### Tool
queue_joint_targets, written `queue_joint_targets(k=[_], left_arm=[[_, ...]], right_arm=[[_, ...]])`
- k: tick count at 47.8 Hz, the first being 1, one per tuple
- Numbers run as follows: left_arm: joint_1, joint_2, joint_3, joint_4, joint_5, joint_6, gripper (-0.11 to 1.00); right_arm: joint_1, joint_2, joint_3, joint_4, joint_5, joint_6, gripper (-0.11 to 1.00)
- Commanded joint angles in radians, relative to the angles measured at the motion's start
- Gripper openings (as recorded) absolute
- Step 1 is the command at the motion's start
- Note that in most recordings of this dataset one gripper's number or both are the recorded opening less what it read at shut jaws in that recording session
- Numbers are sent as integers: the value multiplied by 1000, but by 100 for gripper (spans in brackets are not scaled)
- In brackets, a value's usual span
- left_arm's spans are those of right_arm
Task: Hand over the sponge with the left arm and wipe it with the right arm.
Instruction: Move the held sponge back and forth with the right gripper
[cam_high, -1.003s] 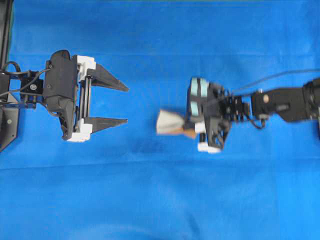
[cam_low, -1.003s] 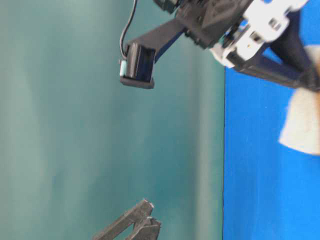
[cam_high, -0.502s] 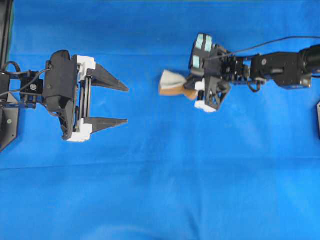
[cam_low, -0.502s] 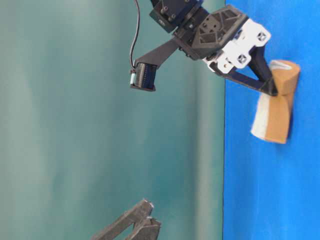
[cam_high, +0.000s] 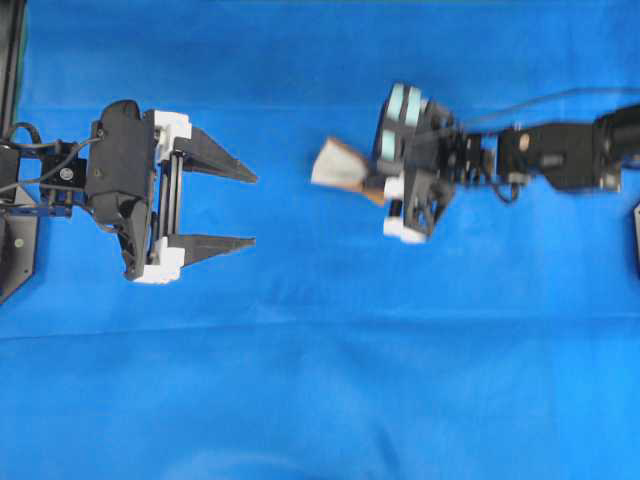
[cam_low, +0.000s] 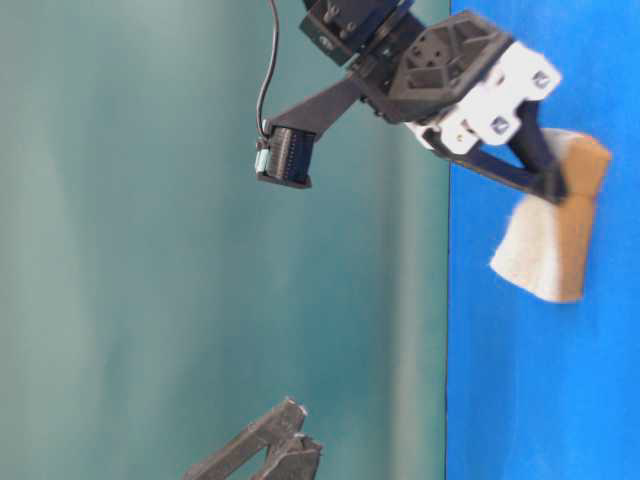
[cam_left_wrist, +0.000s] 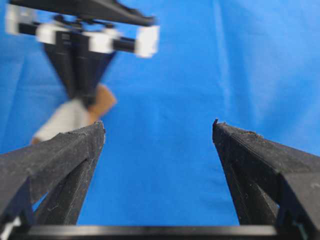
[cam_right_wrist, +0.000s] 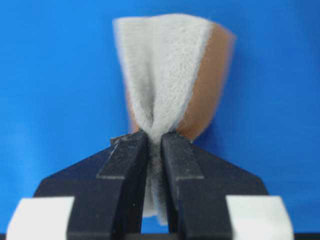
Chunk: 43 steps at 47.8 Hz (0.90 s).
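Table cloth (cam_high: 320, 380) vivid blue, plain. Backdrop wall (cam_low: 200, 250) teal-green. Sponge (cam_right_wrist: 170, 75) pale grey-white rough face, orange-tan layer behind. Left gripper (cam_high: 245, 208) black fingers, plain black housing, white mounts. Right gripper (cam_high: 375, 185) black, white mounts, pale green squares on housing. Cable (cam_low: 265, 70) black.

This looks like a robotics lab bench rather than a home or shop. A plain blue cloth covers the whole table (cam_high: 320, 400), with a flat teal backdrop (cam_low: 150, 250) behind it in the table-level view. Two black robot arms face each other across it: the left arm (cam_high: 110, 190) with bare white mounts, and the right arm (cam_high: 540, 160) with exposed cabling and a camera on a bracket.
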Motion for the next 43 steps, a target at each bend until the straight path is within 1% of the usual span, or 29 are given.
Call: queue_joint_targets(k=[1, 5, 13, 19, 23, 28, 34, 43], left_arm=[[-2, -11, -11, -2, -8, 3, 87], [-3, -9, -11, -2, -8, 3, 87], [-3, -8, -14, -2, -8, 5, 87], [-3, -8, -14, -2, -8, 3, 87], [-2, -8, -12, -2, -8, 3, 87], [-2, -8, -12, -2, -8, 3, 87], [-2, -8, -12, -2, -9, 2, 87], [-3, -9, -11, -2, -8, 0, 87]], right_arm=[[123, -3, -6, 28, 3, 15, 14], [190, -3, -15, 44, 3, 32, 14], [287, -3, -44, 46, 11, 66, 14], [314, -3, -60, 46, 26, 72, 14], [316, -3, -66, 46, 40, 72, 14], [287, -5, -61, 41, 60, 71, 14], [222, -9, -49, 37, 89, 60, 14], [83, -21, -23, -20, 89, 57, 14]])
